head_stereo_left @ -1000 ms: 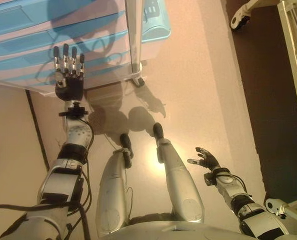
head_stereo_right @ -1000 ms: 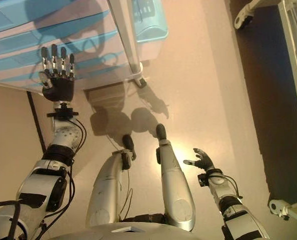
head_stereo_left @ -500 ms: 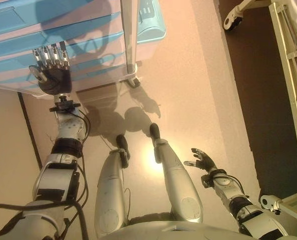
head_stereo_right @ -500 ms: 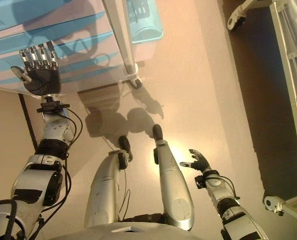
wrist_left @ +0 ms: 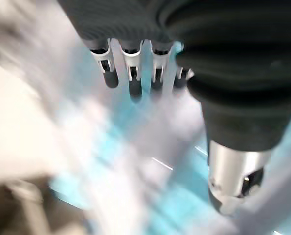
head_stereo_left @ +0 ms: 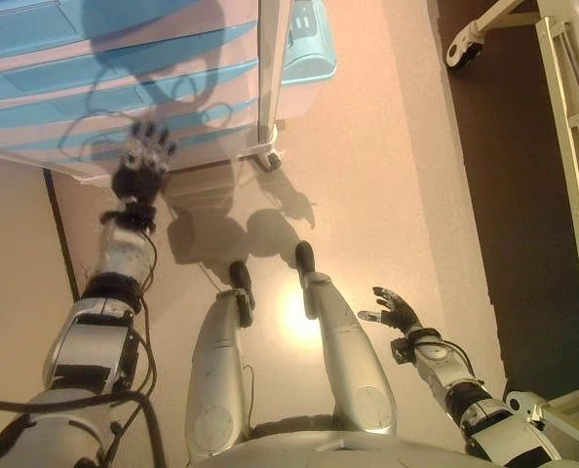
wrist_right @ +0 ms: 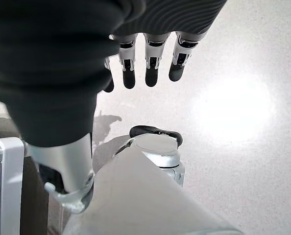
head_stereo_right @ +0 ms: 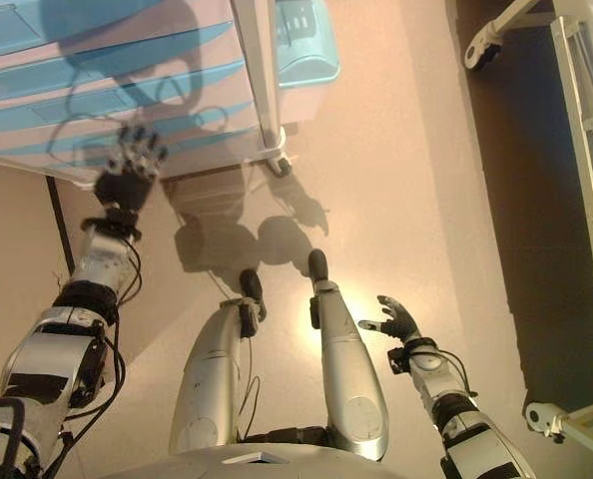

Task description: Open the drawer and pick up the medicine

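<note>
A white cabinet with light-blue drawers [head_stereo_left: 104, 88] stands at the upper left in the eye views; every drawer front in sight is shut. My left hand [head_stereo_left: 141, 168] is raised in front of the lowest drawer fronts, fingers [wrist_left: 131, 73] straight and spread, holding nothing. Whether it touches the cabinet I cannot tell. My right hand [head_stereo_left: 395, 311] hangs low at the right, relaxed and empty, fingers [wrist_right: 151, 63] loosely extended over the floor. No medicine shows in any view.
A light-blue tray [head_stereo_left: 304, 44] juts from the cabinet's right side, beside a white post on a caster [head_stereo_left: 268, 156]. A white wheeled frame [head_stereo_left: 562, 107] stands over the dark floor strip at the right. A dark seam [head_stereo_left: 60, 234] runs along the pale floor at the left.
My left hand has moved down along the cabinet front, now at the lowest drawers. The head camera has shifted slightly. The right hand has stayed put.
</note>
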